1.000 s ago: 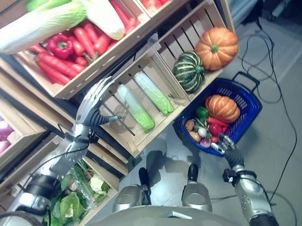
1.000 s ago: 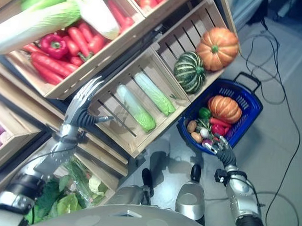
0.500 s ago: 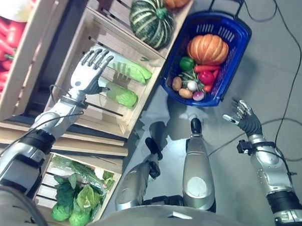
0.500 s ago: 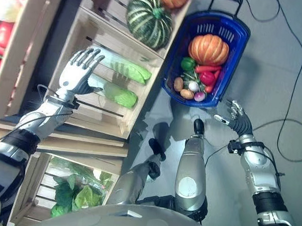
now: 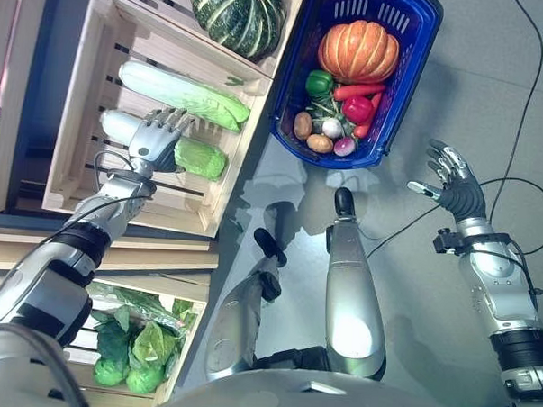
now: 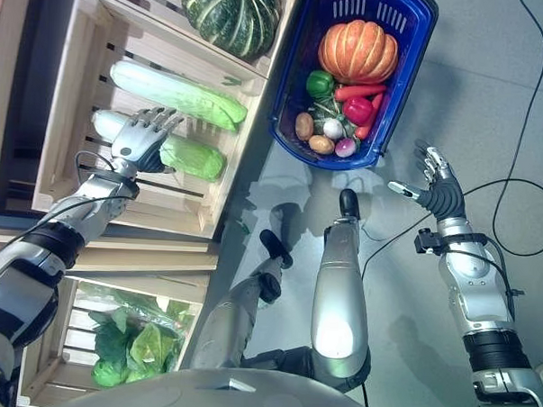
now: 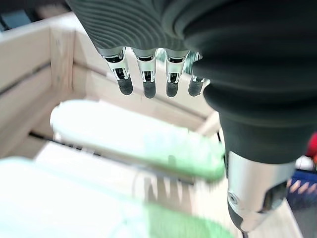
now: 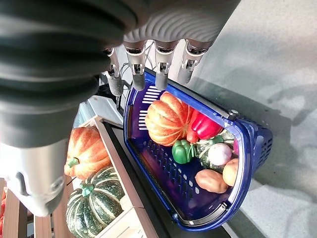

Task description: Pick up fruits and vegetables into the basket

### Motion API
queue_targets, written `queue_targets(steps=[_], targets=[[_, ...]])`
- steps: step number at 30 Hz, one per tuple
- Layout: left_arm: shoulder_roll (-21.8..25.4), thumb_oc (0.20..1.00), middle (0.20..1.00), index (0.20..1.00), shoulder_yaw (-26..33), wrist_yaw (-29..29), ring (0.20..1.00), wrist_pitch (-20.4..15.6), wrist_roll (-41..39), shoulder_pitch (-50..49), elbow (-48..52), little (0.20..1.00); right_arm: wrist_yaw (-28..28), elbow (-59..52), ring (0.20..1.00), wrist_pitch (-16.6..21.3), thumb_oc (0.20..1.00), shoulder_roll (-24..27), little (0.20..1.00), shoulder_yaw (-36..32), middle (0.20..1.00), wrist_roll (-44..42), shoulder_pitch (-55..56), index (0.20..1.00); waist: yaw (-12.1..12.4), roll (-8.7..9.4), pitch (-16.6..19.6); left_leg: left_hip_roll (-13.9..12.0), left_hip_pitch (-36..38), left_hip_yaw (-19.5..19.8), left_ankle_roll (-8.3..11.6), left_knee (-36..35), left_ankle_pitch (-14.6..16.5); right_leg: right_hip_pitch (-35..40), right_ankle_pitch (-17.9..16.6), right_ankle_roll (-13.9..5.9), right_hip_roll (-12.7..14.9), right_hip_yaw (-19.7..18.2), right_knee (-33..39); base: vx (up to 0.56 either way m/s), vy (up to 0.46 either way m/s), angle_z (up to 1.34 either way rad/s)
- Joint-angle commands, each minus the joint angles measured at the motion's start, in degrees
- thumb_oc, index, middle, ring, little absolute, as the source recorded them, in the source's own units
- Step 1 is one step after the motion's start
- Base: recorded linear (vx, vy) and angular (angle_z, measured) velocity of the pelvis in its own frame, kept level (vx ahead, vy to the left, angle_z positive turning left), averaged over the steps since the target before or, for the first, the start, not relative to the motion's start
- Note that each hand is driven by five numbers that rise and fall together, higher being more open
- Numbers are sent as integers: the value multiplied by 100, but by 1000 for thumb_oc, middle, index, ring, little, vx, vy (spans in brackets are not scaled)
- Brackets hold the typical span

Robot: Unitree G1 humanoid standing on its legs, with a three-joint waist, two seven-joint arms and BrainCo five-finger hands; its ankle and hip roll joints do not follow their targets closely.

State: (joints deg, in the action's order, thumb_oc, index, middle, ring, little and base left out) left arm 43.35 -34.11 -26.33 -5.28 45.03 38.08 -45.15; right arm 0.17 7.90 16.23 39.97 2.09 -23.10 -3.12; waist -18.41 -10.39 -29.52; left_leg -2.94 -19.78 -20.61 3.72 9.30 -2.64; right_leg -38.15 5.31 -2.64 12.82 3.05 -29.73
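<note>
My left hand (image 5: pixel 155 143) hovers with fingers spread over the nearer of two long cabbages (image 5: pixel 166 148) in the slatted wooden crate (image 5: pixel 78 87), while my right hand (image 5: pixel 454 182) hangs open and empty above the grey floor, just beside the blue basket (image 5: pixel 410 88). The crate is the landmark here: pale planks with gaps between the slats, the second cabbage (image 5: pixel 182 93) lying parallel to the first farther inside it, and a ribbed, dark-green striped squash (image 5: pixel 236 17) in the compartment beyond. The basket sits right against the crate's corner, a glossy plastic tub with a perforated wall, already holding a ridged orange pumpkin (image 5: pixel 356 51), a red pepper (image 5: pixel 358 109), a green pepper (image 5: pixel 319 82), a carrot, potatoes and small round roots. My judgement is that the danger lies in the cabbage's shape: long, smooth, white at the stem and leafy green at the tip, it could roll or tip out of a grip taken off-centre, and my fingers could catch a slat on the way out. The crowded basket leaves little room, so a long cabbage may overhang or slide off the pumpkin.
</note>
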Motion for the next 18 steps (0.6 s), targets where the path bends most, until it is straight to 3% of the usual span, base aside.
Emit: queue_targets(steps=[1,5,13,18], targets=[[300,1000,1000,1000,235,84,1000,425,128,50,-273,1000,-91,-554,1000,309,1000,-11,1000,-269,1000,-58,89,1000,-183,242,-27,-185,-727,-110,48,1678,1011,-2,272,-214,-262,54,128,-8,35,-2],[397,1000,1000,1000,217,71,1000,763,315,24,-488,1000,-152,-671,1000,363,1000,63,1000,-320,1000,-75,64,1000,-178,194,-27,-194,-1097,-135,27,1904,1056,-359,273,-205,-244,-34,-38,-6,45,-3],[602,1000,1000,1000,191,-641,1000,1582,966,142,-773,1000,-325,-805,1000,559,1000,244,1000,-326,1000,27,-36,1000,-183,73,-27,-214,-1626,-183,35,2240,1142,-945,259,-215,-170,-206,-271,15,50,-3],[677,1000,1000,1000,174,-790,1000,2062,1126,244,-769,1000,-489,-829,1000,675,1000,314,1000,-246,1000,139,-113,1000,-162,8,-27,-224,-1872,-177,36,2373,1178,-1224,239,-226,-123,-276,-358,12,40,-4]])
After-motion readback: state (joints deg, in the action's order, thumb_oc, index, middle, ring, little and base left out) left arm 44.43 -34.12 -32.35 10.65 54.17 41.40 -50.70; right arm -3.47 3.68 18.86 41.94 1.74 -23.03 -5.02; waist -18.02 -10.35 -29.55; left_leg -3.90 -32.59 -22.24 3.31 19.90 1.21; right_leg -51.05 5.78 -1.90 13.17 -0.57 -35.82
